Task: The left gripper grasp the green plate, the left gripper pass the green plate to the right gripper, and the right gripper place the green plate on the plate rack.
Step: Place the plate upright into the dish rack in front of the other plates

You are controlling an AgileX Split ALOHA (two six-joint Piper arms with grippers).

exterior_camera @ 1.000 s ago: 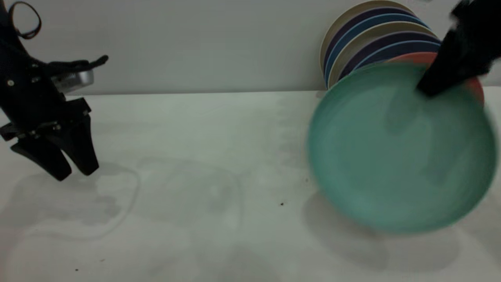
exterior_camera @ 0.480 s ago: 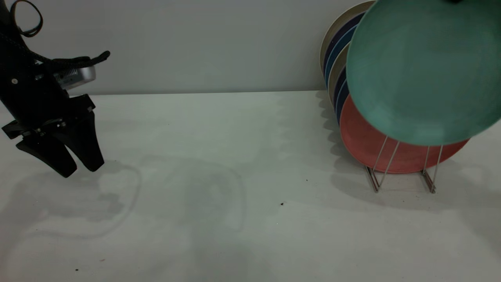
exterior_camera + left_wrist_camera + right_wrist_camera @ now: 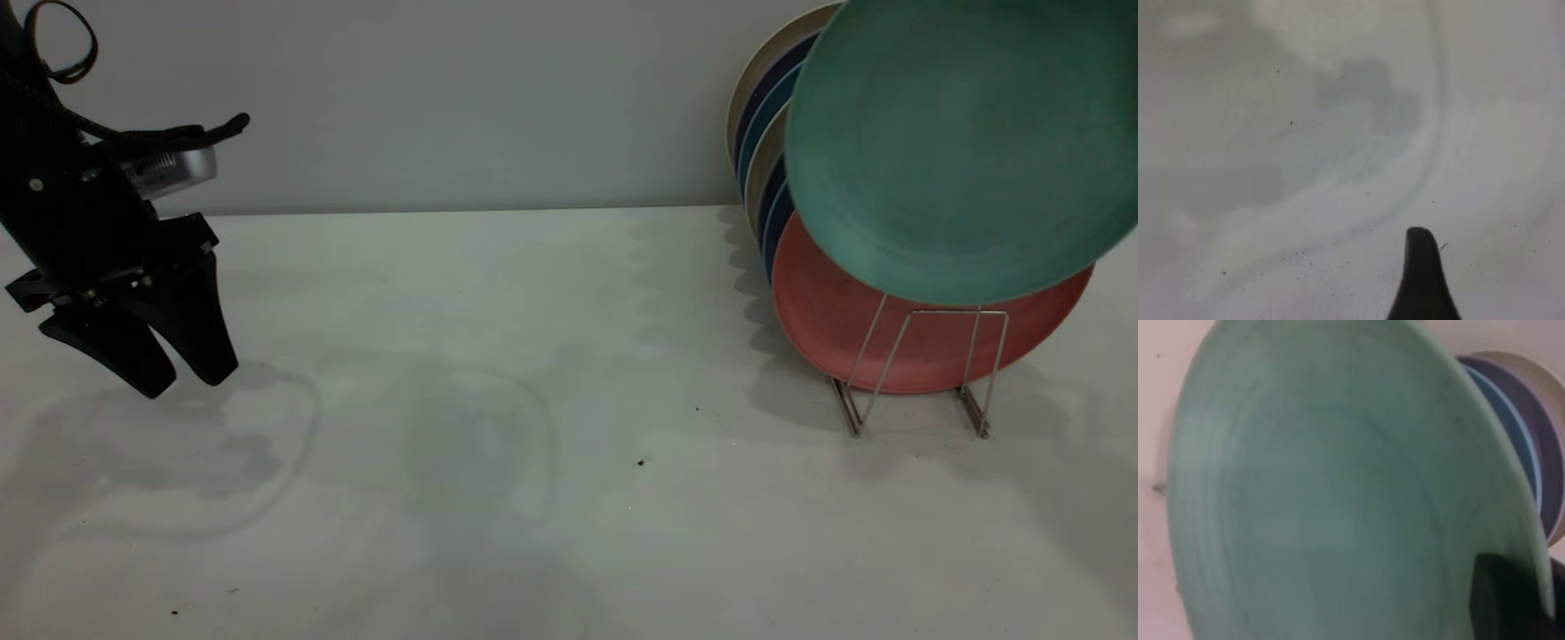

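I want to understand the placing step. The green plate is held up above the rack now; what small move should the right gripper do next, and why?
Probably lower the green plate toward the front loop of the plate rack, in front of the salmon-pink plate. The green plate hangs above the rack, not yet in a slot. The right gripper grips its rim; the left gripper hangs idle far left.

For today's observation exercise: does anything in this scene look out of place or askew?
Yes. The green plate hangs tilted in the air above the plate rack, not in a slot like the salmon-pink plate and the others standing upright. The left end effector hovers far off, empty.
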